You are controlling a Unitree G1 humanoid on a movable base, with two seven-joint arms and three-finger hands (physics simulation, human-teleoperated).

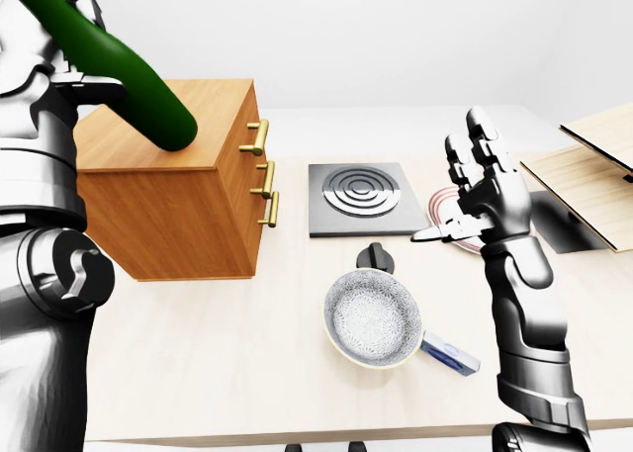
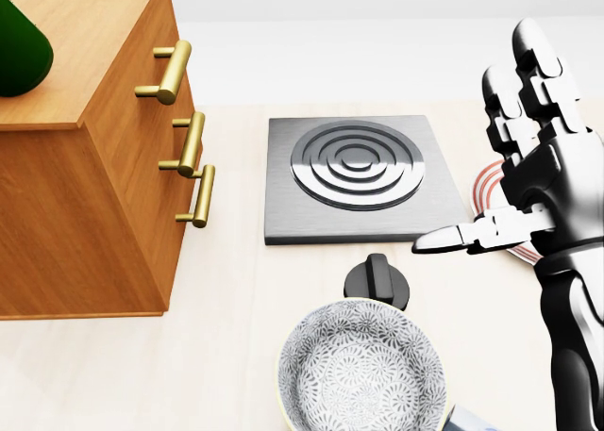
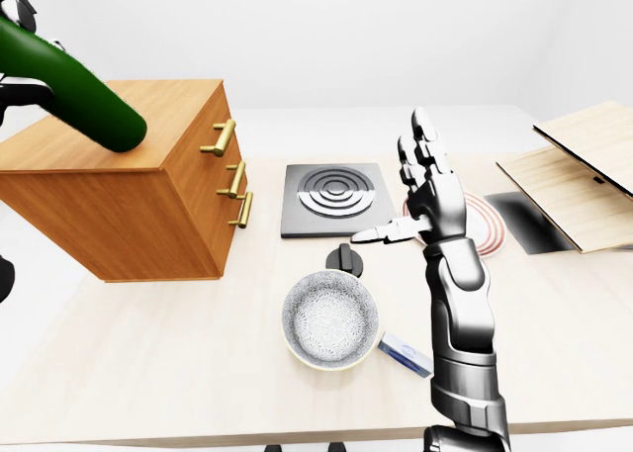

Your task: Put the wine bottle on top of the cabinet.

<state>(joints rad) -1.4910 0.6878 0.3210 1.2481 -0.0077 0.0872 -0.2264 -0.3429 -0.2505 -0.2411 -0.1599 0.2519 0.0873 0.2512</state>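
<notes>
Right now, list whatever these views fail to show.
- Wine bottle: neck and top cut off by the left-eye view's upper left corner.
- Left hand: grip behind the bottle, unclear.
- Plate: partly behind the right hand.
- Small blue item: too small to identify.

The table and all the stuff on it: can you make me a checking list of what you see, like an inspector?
Surface: pale wooden table, with bare space at the bottom left of the left-eye view.
Job's things: green wine bottle tilted over the cabinet top, not standing on it yet.
Clutter: patterned bowl, black knob, hob plate, striped plate, small blue box, wooden boards.
Grippers: left hand at the bottle, grip hard to see; right hand open, raised, empty.
Cables: nothing seen.
Surroundings: plain white walls.
</notes>
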